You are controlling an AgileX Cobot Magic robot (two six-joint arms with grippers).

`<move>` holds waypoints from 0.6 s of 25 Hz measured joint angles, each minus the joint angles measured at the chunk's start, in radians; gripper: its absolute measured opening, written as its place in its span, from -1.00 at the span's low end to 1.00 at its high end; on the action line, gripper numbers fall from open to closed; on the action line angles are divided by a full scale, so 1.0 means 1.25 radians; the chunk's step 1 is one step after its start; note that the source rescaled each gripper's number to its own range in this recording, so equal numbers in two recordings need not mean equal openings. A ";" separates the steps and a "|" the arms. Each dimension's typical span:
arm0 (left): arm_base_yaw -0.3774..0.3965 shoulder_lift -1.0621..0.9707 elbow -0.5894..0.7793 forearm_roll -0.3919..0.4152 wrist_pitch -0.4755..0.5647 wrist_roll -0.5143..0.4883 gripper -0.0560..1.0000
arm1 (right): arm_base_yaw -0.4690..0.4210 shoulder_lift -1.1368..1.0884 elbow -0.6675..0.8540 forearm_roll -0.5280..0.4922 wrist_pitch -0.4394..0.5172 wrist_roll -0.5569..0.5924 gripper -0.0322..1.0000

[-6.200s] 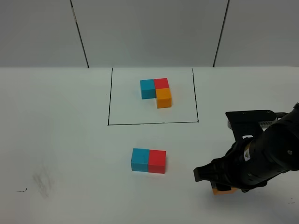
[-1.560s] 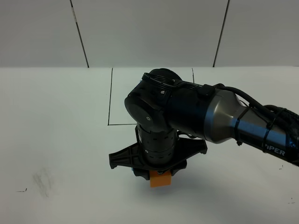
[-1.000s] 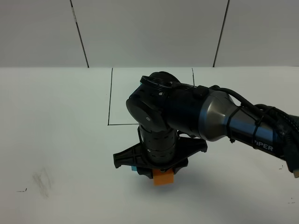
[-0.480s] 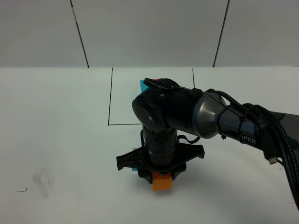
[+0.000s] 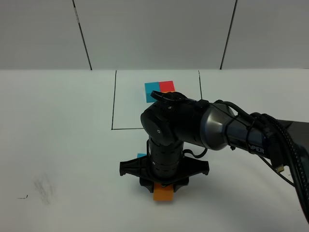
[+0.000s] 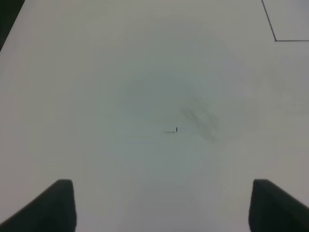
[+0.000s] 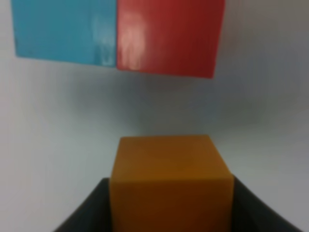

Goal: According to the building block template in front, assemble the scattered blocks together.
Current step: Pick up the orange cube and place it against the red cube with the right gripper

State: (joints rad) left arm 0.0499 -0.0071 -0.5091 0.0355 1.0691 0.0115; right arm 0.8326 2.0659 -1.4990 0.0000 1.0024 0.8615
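one orange cube clamped between right jaws.

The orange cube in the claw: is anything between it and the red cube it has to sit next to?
Nothing visible. In the right wrist view the orange cube, held by the right gripper, faces the red cube across bare white table; the blue cube sits beside the red one, off the path.

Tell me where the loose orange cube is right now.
The orange cube sits in the shut right gripper, low in the middle of the exterior high view. The right wrist view shows it apart from the joined blue cube and red cube.
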 joint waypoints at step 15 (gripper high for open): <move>0.000 0.000 0.000 0.000 0.000 0.000 0.70 | 0.000 0.014 0.000 -0.006 -0.032 0.059 -0.94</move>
State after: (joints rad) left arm 0.0499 -0.0071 -0.5091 0.0355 1.0691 0.0115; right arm 0.8326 2.0838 -1.4990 -0.0075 0.9620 0.9359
